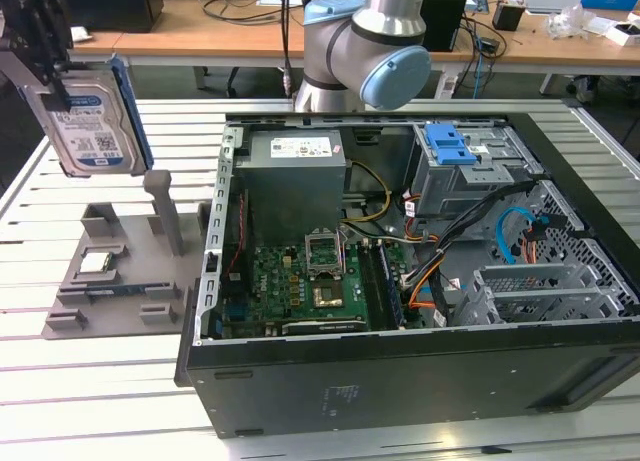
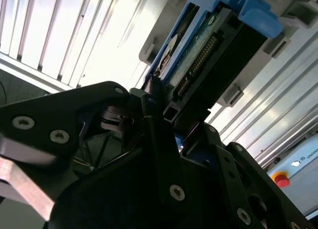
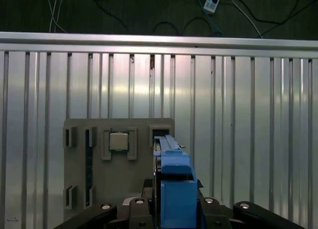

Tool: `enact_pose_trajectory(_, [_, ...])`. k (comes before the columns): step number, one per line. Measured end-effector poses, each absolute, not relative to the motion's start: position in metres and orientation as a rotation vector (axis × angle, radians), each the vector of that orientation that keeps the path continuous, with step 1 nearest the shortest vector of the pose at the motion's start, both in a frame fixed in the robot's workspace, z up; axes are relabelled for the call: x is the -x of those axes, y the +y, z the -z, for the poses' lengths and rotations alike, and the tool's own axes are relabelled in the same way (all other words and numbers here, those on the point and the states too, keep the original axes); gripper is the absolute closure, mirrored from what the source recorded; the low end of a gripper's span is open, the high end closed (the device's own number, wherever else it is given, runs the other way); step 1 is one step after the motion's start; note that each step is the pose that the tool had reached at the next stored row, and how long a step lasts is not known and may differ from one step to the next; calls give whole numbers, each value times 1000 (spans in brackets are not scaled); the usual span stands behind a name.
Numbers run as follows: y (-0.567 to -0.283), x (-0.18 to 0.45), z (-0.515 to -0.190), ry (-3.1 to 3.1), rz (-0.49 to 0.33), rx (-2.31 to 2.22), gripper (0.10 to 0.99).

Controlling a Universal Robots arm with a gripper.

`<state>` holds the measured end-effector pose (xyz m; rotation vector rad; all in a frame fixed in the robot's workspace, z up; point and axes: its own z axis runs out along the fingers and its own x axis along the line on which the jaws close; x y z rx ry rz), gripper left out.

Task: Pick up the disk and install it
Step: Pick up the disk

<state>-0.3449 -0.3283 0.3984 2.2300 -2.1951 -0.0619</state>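
Holds the disk (image 1: 95,126) in the gripper (image 1: 50,76), pinched shut on its upper end — upright in the air at the exterior view's left, label outward, blue frame along the edges. Hangs above the grey fixture (image 1: 120,271) on the slatted table (image 1: 60,381), touching neither. In the first wrist view, sits as a blue edge over the fixture, beside the pocket with the small silver chip (image 3: 118,141). In the second wrist view, shows its connector side just past the gripper's black body. Stands well apart from the open computer case (image 1: 400,381) at the exterior view's right, drive bay (image 1: 450,151) with blue top toward its far side — not yet installed.
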Motion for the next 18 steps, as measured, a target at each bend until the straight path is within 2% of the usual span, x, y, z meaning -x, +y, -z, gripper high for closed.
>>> enact_pose_trajectory(18, [-328, 345, -424, -2195, 62, -2230, 722])
